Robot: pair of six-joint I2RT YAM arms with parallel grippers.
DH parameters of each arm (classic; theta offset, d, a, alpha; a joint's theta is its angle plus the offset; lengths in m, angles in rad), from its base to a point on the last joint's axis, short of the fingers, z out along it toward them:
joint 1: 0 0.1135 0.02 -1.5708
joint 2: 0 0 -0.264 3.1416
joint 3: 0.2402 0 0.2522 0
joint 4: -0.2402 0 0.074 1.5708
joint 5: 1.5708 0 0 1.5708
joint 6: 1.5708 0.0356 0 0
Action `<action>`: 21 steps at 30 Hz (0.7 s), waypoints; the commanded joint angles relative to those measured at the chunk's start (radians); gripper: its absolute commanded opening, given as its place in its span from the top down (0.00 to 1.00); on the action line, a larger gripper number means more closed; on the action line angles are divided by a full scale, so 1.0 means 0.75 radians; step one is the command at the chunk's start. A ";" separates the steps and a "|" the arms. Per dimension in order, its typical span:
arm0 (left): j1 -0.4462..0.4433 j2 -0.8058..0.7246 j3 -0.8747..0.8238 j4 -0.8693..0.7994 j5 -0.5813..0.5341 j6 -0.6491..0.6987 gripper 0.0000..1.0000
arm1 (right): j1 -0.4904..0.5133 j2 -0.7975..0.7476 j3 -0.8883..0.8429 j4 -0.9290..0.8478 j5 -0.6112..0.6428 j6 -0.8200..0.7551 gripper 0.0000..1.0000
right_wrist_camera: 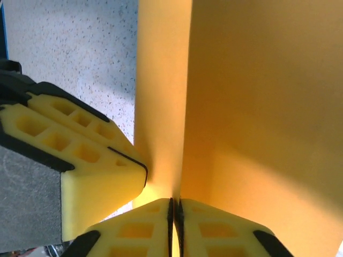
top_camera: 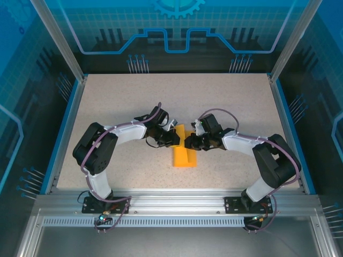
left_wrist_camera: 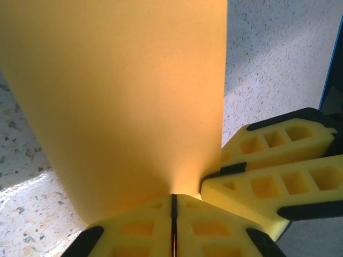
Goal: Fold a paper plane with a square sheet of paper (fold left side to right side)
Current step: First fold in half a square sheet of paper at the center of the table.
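Orange fills most of what my wrists see: the sheet of paper (left_wrist_camera: 118, 96), thin and unmarked, stands up from my fingertips like a wall. My left gripper (left_wrist_camera: 173, 201) is clenched. Its two yellow fingers (left_wrist_camera: 139, 230) meet along a thin dark seam, and the paper runs straight down into that seam, so I am pinching the sheet there. My right gripper (right_wrist_camera: 174, 202) is clamped in the same way, pressed tight on the paper, which splits above it into a narrow strip on one side and a broad panel on the other, with a straight vertical edge between them. Each wrist also catches the other gripper just beside its own, the tips close against the same stretch of paper. From above, the sheet (top_camera: 185, 156) sits about midway between the left and right edges of the speckled table (top_camera: 107, 107), somewhat nearer the near edge than the far one. It is a narrow oblong running near to far, its near end flat on the surface and its middle caught between my two grippers. They face each other there — left (top_camera: 174, 138) and right (top_camera: 190, 142) almost touching — with both arms arching in from the near corners.
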 commanded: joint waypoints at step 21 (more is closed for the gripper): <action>-0.032 -0.022 0.055 -0.200 -0.192 0.059 0.35 | -0.005 0.040 0.103 -0.365 0.333 -0.068 0.96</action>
